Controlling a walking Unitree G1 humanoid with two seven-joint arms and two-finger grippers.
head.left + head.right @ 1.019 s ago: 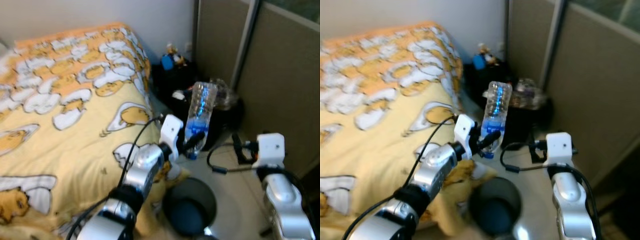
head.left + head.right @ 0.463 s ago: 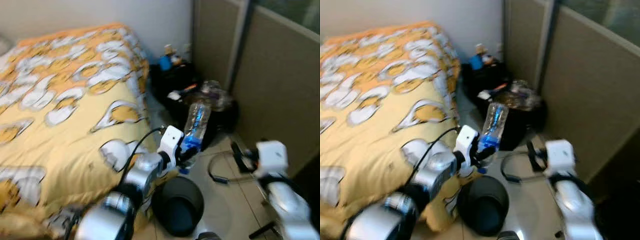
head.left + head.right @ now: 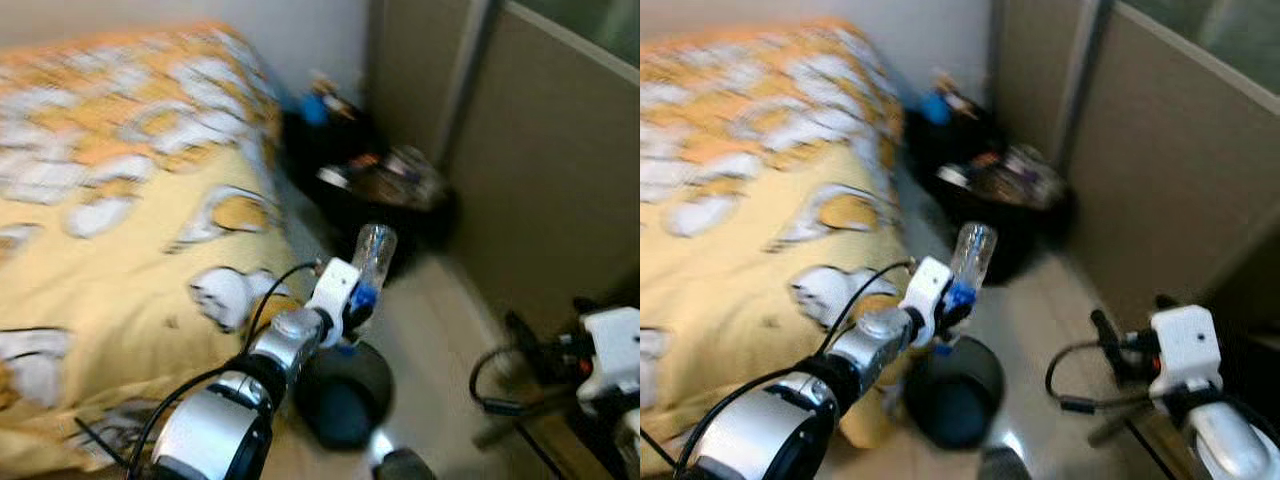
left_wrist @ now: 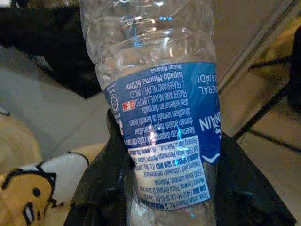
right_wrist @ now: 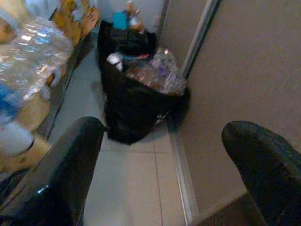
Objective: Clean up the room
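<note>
Your left gripper (image 3: 352,305) is clamped on the plastic bottle (image 3: 368,268), its long axis near upright, just above the black bin (image 3: 345,392) by the bed's corner; your right gripper (image 5: 164,165) is spread wide, holding nothing.

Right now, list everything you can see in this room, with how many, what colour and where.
Water bottle: one, clear with a blue label, held in the left claw above the bin.
Bin: one, dark and round, on the floor at the foot of the bed.
Bed cover: one, yellow and orange with white egg cartoons, on the left.
Black bags: a full black pile with clear plastic on top, in the corner by the wall.
Partition wall: one, brown, on the right.
Left claw: black fingers shut on the bottle.
Right claw: black fingers apart, holding nothing, facing the bags.
</note>
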